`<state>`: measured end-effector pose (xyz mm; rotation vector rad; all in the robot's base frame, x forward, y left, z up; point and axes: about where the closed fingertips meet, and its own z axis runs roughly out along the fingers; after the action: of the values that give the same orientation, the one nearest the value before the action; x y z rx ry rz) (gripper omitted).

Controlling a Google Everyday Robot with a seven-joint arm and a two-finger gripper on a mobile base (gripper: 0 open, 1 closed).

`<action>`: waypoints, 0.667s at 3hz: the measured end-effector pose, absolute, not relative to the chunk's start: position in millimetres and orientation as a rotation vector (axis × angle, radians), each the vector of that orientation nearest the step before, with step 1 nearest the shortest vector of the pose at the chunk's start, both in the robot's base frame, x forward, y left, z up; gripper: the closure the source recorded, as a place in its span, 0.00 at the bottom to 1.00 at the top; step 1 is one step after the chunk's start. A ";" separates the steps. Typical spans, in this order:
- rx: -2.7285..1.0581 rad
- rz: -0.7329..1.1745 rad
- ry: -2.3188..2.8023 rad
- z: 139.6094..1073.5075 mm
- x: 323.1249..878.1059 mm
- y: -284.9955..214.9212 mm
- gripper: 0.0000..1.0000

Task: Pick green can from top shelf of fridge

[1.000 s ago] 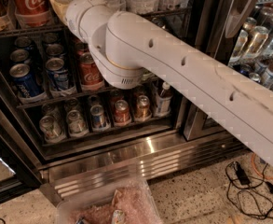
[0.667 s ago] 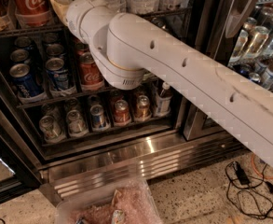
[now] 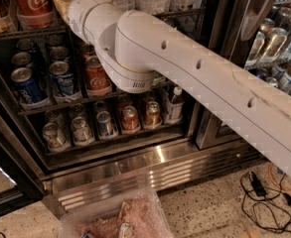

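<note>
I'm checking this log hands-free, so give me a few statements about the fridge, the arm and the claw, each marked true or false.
The white arm reaches into the fridge. True.
The claw is in view, gripping a blue can. False: the claw is out of view, beyond the picture's top edge.
A red Coca-Cola can stands at upper left. True.
The lowest rack holds only bottles. False: it holds mostly small cans.
Black cables lie on the floor at right. True.
</note>
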<state>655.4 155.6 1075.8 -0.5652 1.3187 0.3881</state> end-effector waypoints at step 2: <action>-0.587 0.393 1.293 1086.0 648.6 160.3 1.00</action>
<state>648.6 160.3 1086.0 -0.5871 1.2928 0.3931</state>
